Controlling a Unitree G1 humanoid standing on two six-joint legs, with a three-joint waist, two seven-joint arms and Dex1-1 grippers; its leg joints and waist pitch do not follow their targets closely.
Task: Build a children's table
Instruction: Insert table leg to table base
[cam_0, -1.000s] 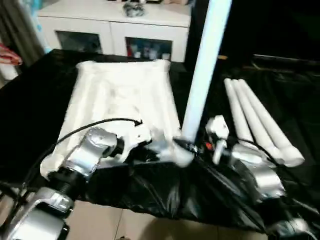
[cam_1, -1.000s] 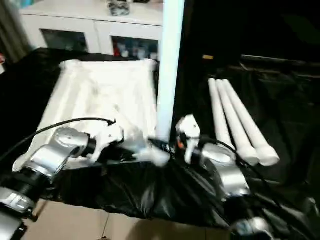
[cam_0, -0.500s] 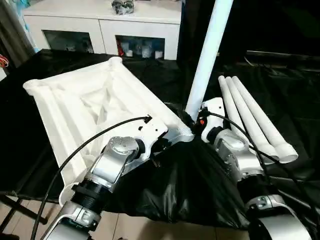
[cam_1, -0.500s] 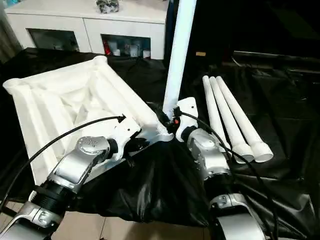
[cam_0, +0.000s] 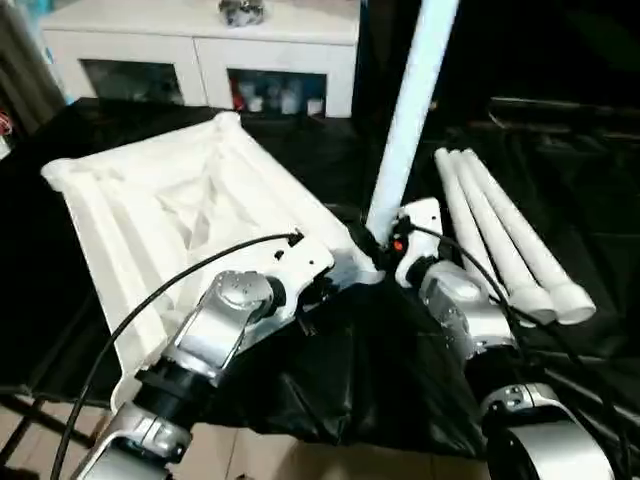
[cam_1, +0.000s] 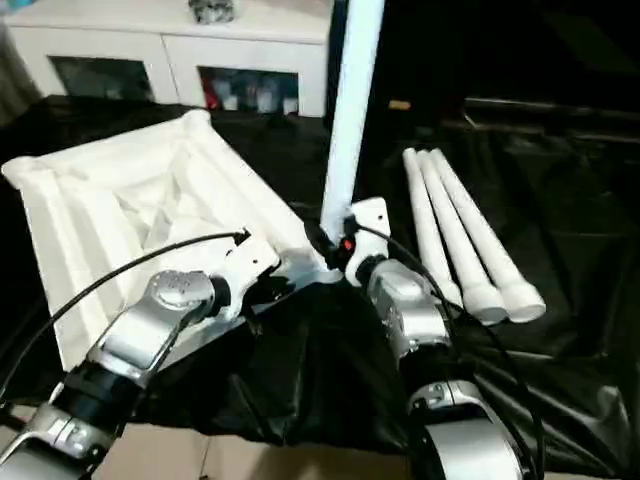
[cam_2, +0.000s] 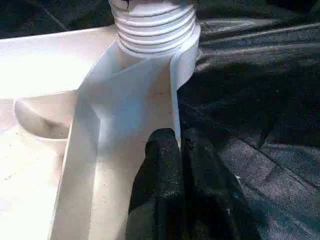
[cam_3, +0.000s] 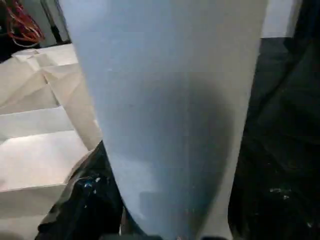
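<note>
- Lying upside down on the black-draped bench (cam_0: 90, 240), the white table top (cam_0: 170, 215) shows its ribbed underside, turned at an angle so one corner points toward the robot.
- At that near corner a leg (cam_0: 405, 120) stands upright in the corner socket (cam_2: 155, 30) — the left wrist view shows ridged thread rings right where the leg meets the socket.
- The left end effector (cam_2: 181, 150) is pinched nearly closed on the thin rim wall of the table top, just beside that socket; its two black fingers (cam_2: 160, 165) sit either side of the wall's edge.
- The left forearm (cam_0: 215, 330) reaches in over the near edge of the bench, a black cable arcing above it.
- The right end effector (cam_0: 383, 243) is at the foot of the upright leg, close against it — whether its fingers are clamping the leg or standing apart, I cannot tell; the right wrist view has the leg's pale surface pressed up close.
- Three more legs (cam_0: 500, 240) lie side by side on the black cover to the right, touching one another, their wider ends toward the robot.
- A white cabinet (cam_0: 200, 50) with glass doors stands behind the bench.
</note>
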